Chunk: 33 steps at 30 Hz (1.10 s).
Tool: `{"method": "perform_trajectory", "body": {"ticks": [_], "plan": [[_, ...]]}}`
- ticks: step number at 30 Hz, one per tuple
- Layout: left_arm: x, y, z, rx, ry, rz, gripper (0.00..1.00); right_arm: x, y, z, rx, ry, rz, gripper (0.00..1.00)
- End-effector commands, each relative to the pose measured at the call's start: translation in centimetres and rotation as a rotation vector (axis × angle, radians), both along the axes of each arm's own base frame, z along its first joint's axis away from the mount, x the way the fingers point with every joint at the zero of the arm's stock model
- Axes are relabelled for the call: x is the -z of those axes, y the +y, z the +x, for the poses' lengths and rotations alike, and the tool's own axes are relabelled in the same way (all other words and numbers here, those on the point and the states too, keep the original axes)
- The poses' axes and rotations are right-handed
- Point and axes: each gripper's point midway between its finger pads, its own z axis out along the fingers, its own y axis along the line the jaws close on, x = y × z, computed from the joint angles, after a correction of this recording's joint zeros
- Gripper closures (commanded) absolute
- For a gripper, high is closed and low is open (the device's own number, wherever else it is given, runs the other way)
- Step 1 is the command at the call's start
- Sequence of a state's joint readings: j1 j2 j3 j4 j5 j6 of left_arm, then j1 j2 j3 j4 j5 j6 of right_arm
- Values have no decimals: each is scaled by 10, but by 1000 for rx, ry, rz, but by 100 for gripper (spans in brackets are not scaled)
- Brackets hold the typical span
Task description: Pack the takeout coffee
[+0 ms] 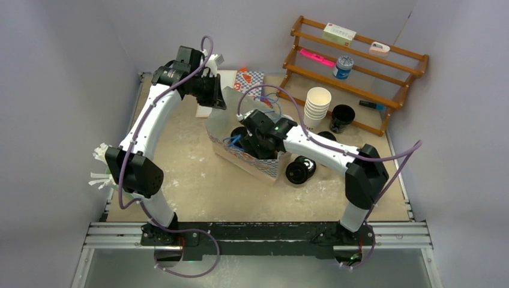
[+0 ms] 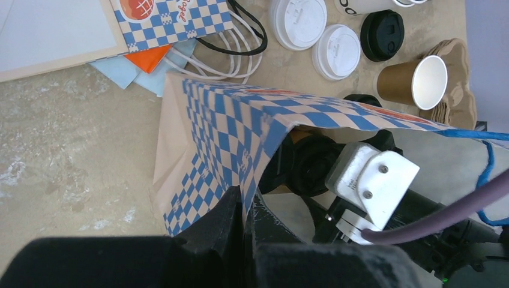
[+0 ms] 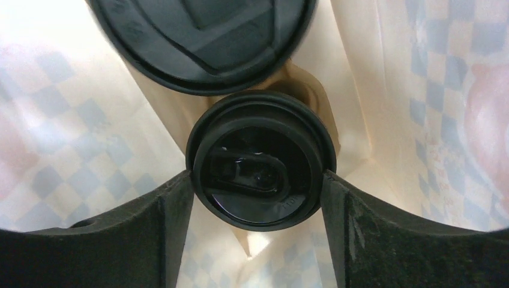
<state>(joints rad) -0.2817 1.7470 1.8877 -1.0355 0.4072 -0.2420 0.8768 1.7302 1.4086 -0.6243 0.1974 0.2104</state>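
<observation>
Right gripper (image 3: 258, 180) releases the takeout coffee (image 3: 261, 161), upright between the fingers (image 3: 144, 234), inside the bag (image 2: 210, 132) mid-tabletop (image 1: 198, 180) beside a second lidded cup (image 3: 204, 36); left gripper (image 2: 243, 210) clamps the bag's rim.

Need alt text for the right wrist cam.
Right claw releases a black-lidded takeout coffee cup, seen from above inside the checkered paper bag. A second black lid sits just beyond it.
</observation>
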Motion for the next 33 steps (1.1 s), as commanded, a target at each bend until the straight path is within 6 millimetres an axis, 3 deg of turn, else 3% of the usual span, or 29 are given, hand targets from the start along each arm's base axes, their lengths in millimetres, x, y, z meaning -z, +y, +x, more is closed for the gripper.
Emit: {"method": "perform_trajectory", "body": {"ticks": [1,4,8,15,19,24,32,33], "plan": [[-32,-3,9,10,-125,-33,100,6,-17,-11,26,85,-130,15],[-32,-3,8,9,-123,-35,100,-25,-5,5,32,23,-100,4],[-30,-1,5,7,-109,-29,100,-62,2,18,47,-51,-45,2],[-26,0,3,4,-89,-23,100,-82,0,13,41,-84,14,2],[-23,3,3,-10,-77,-6,100,-110,6,17,33,-143,90,2],[-16,23,5,-76,-50,71,100,-160,19,18,2,-222,231,2],[-12,62,10,-238,-30,159,100,-223,30,19,-22,-315,386,6],[-15,63,11,-250,-37,157,95,-229,30,19,-19,-325,397,7]]}}
